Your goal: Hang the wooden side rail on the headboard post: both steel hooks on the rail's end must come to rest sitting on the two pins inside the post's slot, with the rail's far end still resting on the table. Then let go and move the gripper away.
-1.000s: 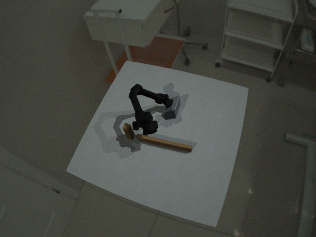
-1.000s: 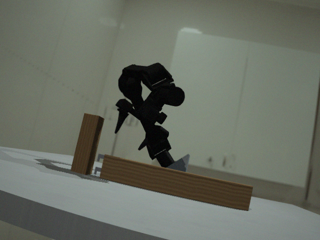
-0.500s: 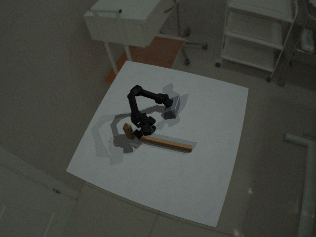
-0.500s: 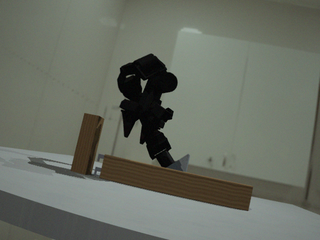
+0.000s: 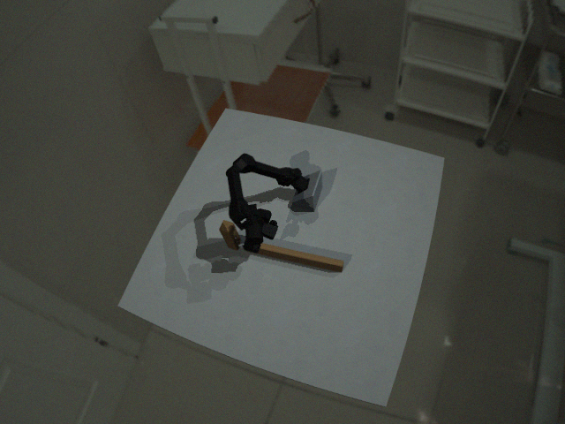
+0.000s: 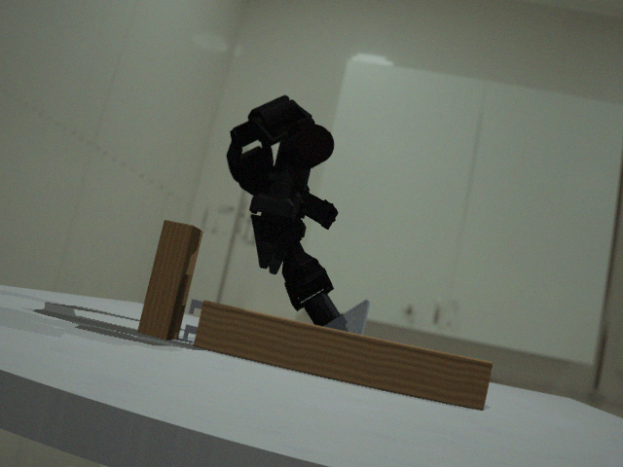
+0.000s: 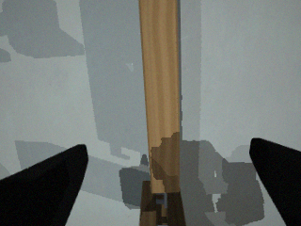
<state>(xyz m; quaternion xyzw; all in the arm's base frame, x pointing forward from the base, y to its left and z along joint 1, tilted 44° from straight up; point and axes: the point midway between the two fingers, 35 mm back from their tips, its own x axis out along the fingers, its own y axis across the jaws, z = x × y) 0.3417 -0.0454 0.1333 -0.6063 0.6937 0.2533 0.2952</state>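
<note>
Two open jaws (image 5: 252,248) (image 6: 268,269) hung empty above the hook end of the wooden side rail (image 5: 301,258) (image 6: 342,351) (image 7: 162,85), which lay on the worktop (image 5: 319,329) (image 6: 251,397) (image 7: 235,61) near the headboard post (image 5: 229,235) (image 6: 168,281) (image 7: 147,207). We judged it best to centre, descend straight, then grip squarely.

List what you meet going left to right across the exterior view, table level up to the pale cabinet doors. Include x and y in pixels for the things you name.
Upright wooden headboard post (image 5: 226,233) (image 6: 164,281) → grey steel hooks (image 6: 195,305) → long wooden side rail (image 5: 301,259) (image 6: 342,359) (image 7: 161,71).
</note>
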